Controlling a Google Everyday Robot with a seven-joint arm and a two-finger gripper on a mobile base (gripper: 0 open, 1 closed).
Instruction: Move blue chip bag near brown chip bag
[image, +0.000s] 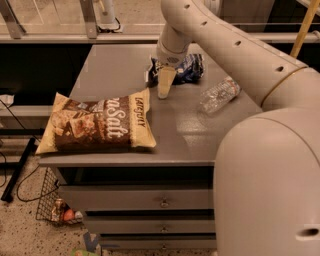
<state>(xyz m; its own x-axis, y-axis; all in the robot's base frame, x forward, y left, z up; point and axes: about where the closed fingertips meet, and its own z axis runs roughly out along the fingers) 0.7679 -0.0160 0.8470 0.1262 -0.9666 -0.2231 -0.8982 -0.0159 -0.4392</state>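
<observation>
Blue chip bag (crumpled) beside pincer; brown chip bag lies front-left.

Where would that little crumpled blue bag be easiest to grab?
Probably from above: the small crumpled dark-blue foil chip bag lies low on the grey table, so its bunched-up folds on the side facing the camera offer the best pinch. The tool hangs right by that edge.
</observation>
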